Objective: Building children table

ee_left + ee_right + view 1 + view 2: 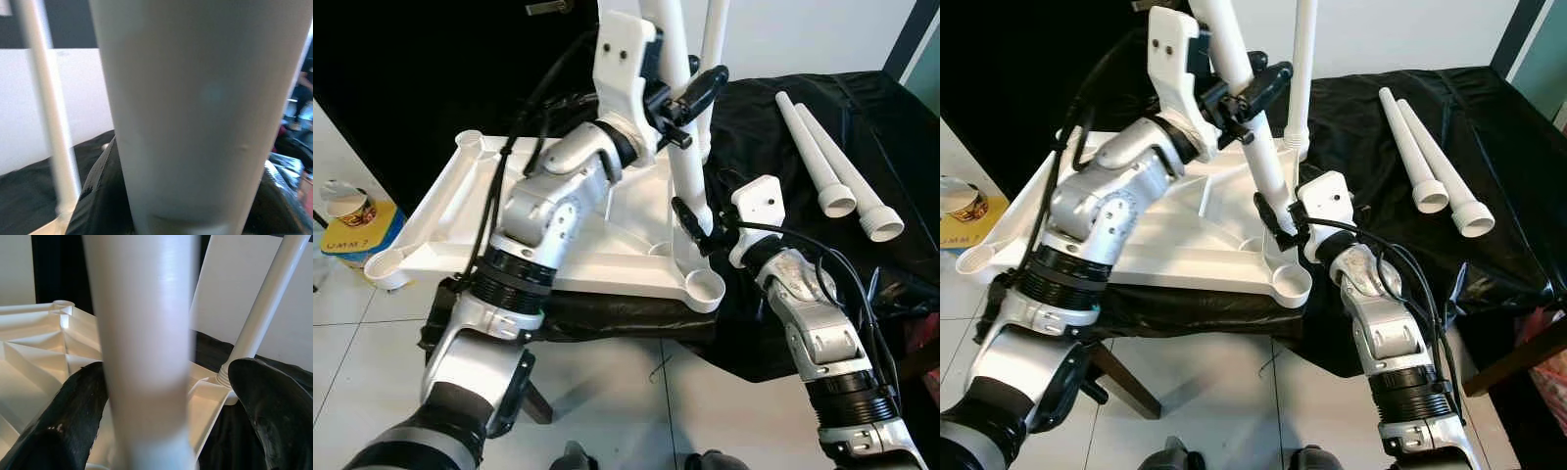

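Note:
A white tabletop lies upside down on a black cloth. One white leg stands screwed into its far corner. A second white leg is held tilted over the near right corner socket, and its lower end hangs just above that socket. My left gripper is shut on this leg high up; in the left wrist view the leg is pressed between the fingers. My right gripper straddles the leg's lower end, open, with a gap beside one finger.
Two loose white legs lie side by side on the black cloth at the right. A yellow tub with a cup sits on the tiled floor at the left. A person stands far off.

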Motion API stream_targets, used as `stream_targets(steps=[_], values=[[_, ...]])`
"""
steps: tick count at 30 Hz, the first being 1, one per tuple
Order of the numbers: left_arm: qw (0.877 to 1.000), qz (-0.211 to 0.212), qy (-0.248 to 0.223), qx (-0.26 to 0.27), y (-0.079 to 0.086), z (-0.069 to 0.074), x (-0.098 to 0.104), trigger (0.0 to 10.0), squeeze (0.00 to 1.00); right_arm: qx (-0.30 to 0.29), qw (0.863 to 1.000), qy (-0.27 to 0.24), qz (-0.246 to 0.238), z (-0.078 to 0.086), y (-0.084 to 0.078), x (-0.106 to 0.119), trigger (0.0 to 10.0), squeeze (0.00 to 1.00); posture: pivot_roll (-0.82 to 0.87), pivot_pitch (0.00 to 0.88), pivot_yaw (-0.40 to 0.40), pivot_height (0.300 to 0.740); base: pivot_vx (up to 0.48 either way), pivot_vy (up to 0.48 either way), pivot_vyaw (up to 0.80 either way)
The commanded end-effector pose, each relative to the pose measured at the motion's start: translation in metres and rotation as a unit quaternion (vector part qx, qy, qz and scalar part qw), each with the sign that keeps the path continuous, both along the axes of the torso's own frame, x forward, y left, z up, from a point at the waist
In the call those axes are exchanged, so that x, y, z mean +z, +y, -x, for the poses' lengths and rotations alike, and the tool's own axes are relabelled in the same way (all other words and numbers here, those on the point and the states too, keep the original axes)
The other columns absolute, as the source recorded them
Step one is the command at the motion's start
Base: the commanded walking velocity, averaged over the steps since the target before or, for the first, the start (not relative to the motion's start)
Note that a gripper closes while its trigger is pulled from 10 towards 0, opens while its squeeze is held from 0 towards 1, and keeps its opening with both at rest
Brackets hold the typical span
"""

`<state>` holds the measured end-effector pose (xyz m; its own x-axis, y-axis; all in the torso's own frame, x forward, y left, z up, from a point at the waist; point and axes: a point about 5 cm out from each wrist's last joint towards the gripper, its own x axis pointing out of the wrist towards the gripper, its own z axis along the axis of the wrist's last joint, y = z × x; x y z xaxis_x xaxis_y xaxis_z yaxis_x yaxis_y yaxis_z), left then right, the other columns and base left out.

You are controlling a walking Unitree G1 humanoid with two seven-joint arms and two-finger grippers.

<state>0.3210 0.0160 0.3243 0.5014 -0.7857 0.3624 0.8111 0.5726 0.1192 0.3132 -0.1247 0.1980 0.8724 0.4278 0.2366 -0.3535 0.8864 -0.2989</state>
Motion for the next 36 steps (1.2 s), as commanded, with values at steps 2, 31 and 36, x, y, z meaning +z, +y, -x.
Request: stream_targets(steps=[2, 31, 36], values=[[0.999, 0.010, -0.032, -0.001, -0.012, 0.011, 0.012, 10.0, 0.00, 0.003, 1.000, -0.001, 0.019, -0.003, 0.007, -0.002, 10.0, 0.00, -0.08, 0.015, 0.023, 0.740, 0.000, 0.000, 0.00], [0.998, 0.018, -0.053, -0.007, -0.031, 0.022, 0.015, 10.0, 0.00, -0.036, 0.999, 0.011, 0.030, -0.017, 0.011, -0.007, 0.0, 0.00, -0.07, 0.024, 0.029, 0.740, 0.000, 0.000, 0.00], [0.998, 0.020, -0.054, -0.005, -0.031, 0.022, 0.016, 10.0, 0.00, -0.047, 0.999, 0.017, 0.016, -0.018, 0.011, -0.008, 0.0, 0.00, -0.06, 0.027, 0.032, 0.740, 0.000, 0.000, 0.00]])
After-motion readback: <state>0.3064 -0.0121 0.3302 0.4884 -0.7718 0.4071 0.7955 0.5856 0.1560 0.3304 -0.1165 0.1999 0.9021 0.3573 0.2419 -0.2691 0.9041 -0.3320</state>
